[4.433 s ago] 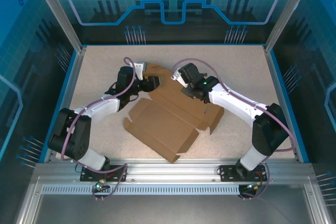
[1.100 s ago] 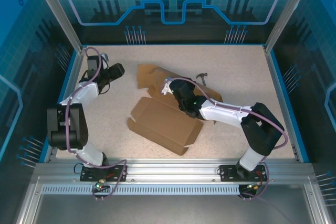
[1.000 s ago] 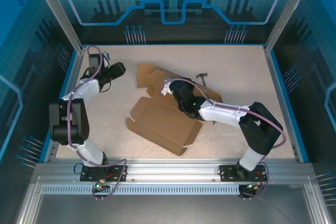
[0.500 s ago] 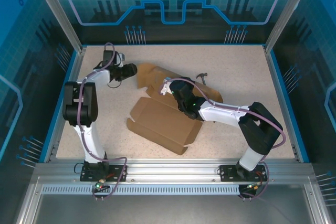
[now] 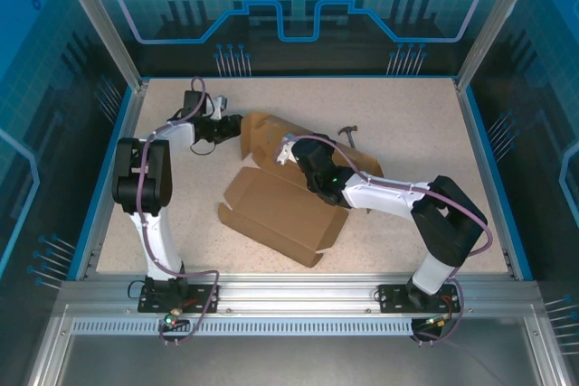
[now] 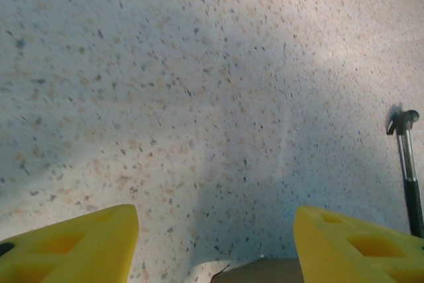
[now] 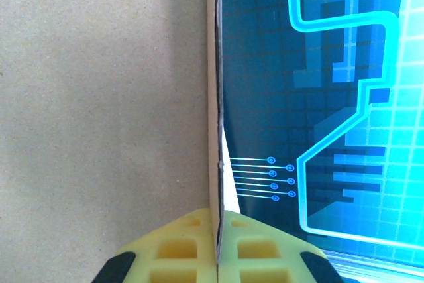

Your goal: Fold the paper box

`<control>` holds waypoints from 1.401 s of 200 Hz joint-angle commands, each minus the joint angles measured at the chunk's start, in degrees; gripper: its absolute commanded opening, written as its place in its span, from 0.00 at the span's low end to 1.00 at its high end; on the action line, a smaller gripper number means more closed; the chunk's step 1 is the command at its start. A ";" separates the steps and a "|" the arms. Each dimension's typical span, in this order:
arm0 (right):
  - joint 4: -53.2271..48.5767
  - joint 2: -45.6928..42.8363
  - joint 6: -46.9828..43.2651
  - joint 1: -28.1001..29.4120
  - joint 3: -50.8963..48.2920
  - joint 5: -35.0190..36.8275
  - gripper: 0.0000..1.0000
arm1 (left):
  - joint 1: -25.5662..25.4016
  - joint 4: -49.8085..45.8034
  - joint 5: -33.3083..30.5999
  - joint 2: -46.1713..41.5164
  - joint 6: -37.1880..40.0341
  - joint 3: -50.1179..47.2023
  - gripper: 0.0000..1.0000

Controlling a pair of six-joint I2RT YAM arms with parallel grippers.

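Brown cardboard mailer box [image 5: 280,210] centre of speckled table [image 5: 407,106]; small dark hammer [image 5: 348,133] behind it, rightward; left gripper [image 5: 234,126] near far-left flap.

Plain brown box [image 5: 282,214] on speckled beige table [image 5: 416,110]; yellow fingers [image 6: 73,246]; hammer [image 6: 413,203] looks dark grey; blue circuit-patterned walls [image 5: 298,6].

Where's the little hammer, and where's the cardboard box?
hammer [image 6: 403,122]: left wrist view, on its metal head.
paper box [image 5: 280,216]: top view, on the big flat near panel.
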 commanded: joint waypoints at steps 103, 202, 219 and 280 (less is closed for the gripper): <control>-4.27 0.15 2.61 0.15 2.52 -1.11 0.00 | -5.11 11.24 0.86 -11.32 0.23 -13.78 0.64; -5.83 0.29 3.72 0.14 3.40 -1.75 0.00 | -7.46 12.59 -0.41 -16.23 1.64 -20.11 0.64; -5.94 0.28 3.80 0.15 3.40 -1.92 0.00 | -7.66 12.69 -0.25 -16.29 1.83 -20.49 0.64; -6.52 -0.03 4.15 -0.14 3.48 -2.36 0.00 | -7.85 11.43 -0.96 -18.28 2.68 -22.48 0.64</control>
